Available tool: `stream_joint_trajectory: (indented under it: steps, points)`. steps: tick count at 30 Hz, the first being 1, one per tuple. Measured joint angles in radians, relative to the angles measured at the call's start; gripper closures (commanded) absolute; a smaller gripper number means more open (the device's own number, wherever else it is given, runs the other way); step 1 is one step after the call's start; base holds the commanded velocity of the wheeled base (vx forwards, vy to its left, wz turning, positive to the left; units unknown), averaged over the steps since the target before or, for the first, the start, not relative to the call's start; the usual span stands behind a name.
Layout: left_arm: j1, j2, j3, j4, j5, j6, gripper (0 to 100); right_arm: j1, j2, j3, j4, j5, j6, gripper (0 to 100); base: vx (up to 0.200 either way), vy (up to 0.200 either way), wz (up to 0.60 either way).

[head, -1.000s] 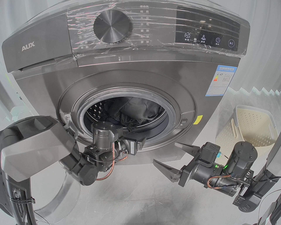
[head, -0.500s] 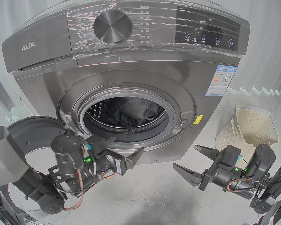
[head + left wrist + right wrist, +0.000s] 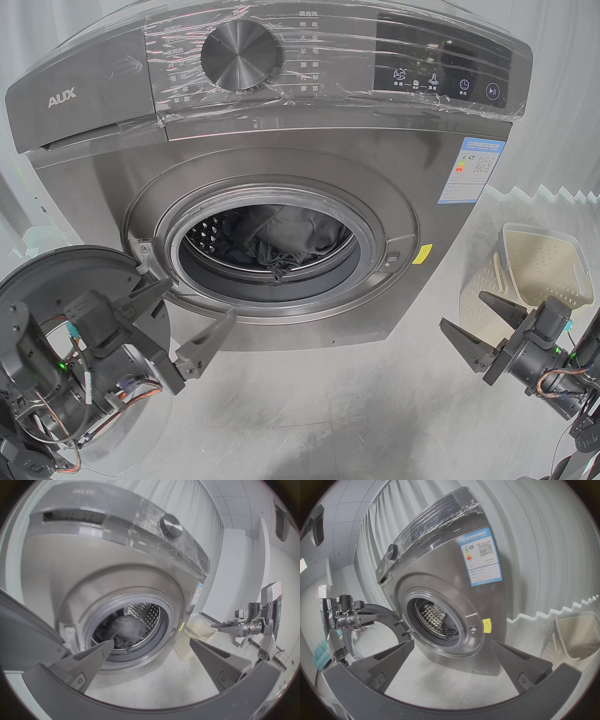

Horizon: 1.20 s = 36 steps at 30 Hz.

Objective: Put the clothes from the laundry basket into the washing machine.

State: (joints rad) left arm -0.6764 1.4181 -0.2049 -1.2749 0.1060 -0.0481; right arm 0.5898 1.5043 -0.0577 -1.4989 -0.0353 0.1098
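Our left tool (image 3: pixel 199 299) and right tool (image 3: pixel 462 308) draw back from the washing machine (image 3: pixel 312 150), both apart and empty; dark clothes (image 3: pixel 284 234) lie inside, the laundry basket (image 3: pixel 537 262) looks bare, so we judge loading done.

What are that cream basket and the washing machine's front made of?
The laundry basket looks like matte cream plastic, judging by its moulded rows of holes. The washing machine front seems grey metal with a soft brushed sheen, though it could be painted.
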Motion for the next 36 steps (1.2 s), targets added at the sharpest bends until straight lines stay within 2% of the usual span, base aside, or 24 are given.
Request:
stream_joint_trajectory:
  steps: [2,8,16,20,23,28,31,36]
  points:
    - [0.028,-0.058,0.014,0.041,0.000,0.019,0,-0.029,-0.026,0.019,0.006,-0.005,-0.003,0,-0.200,0.000,0.00]
    - [0.087,-0.208,0.025,0.197,-0.003,0.039,0,-0.088,-0.109,0.037,0.093,-0.010,-0.014,0,-0.200,0.000,0.00]
    - [0.116,-0.451,0.023,0.444,0.003,0.058,0,-0.139,-0.314,0.040,0.406,-0.050,-0.050,0,-0.200,0.000,0.00]
    - [0.156,-0.578,0.035,0.570,0.003,0.068,0,-0.181,-0.435,0.040,0.533,-0.072,-0.053,0,-0.200,0.000,0.00]
    - [0.188,-0.651,0.047,0.623,0.002,0.071,0,-0.215,-0.519,0.040,0.625,-0.078,-0.056,0,-0.200,0.000,0.00]
    - [0.253,-0.761,0.088,0.682,0.003,0.073,0,-0.275,-0.711,0.040,0.829,-0.079,-0.059,0,0.000,0.000,0.00]
    - [0.309,-0.852,0.129,0.743,0.001,0.074,0,-0.329,-0.894,0.040,0.983,-0.076,-0.065,0,0.000,0.000,0.00]
    - [0.368,-0.957,0.161,0.834,-0.001,0.073,0,-0.383,-1.092,0.040,1.140,-0.074,-0.068,0,0.000,0.000,0.00]
